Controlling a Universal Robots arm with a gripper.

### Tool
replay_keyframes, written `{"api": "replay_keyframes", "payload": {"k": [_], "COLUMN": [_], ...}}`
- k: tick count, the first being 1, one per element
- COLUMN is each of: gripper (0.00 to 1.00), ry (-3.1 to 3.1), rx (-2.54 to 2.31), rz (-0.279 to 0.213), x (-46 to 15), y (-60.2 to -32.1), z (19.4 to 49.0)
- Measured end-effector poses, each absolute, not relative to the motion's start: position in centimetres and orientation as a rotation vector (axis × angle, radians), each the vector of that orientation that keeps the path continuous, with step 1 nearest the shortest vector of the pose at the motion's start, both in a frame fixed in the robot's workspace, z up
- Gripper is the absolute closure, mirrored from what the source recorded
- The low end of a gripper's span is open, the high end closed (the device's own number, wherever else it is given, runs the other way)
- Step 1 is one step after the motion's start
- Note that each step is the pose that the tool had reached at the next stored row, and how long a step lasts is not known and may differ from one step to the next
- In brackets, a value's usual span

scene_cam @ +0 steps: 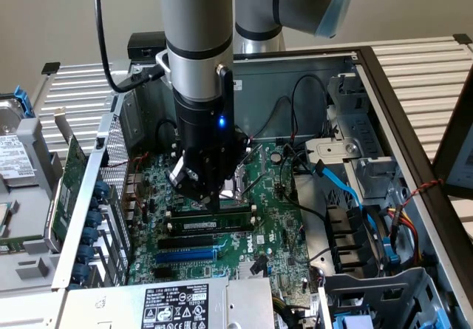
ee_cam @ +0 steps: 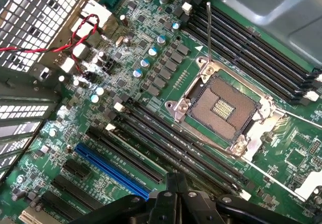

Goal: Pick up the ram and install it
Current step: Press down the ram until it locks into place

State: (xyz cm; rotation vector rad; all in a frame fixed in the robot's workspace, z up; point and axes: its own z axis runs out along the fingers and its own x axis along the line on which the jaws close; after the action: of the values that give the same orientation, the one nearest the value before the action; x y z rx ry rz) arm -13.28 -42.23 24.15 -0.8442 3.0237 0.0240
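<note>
Pincer (ee_cam: pixel 178 196) closed, tips hidden

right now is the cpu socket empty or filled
Empty: the cpu socket shows its bare contact grid, with no chip or cooler over it.

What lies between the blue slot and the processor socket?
Black memory slots lie between the blue slot and the processor socket, seen in the wrist view.

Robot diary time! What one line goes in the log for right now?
gripper: shut | position: down over memory slots | ram: lying in slot | motherboard: CPU socket open
</note>
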Motion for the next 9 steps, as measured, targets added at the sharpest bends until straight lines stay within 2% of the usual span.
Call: {"api": "replay_keyframes", "payload": {"k": [9], "gripper": [0.9], "ry": [3.072], "rx": [-0.643], "rz": [0.022], "x": [-13.27], "y": [-42.26], "z": [24.05]}}
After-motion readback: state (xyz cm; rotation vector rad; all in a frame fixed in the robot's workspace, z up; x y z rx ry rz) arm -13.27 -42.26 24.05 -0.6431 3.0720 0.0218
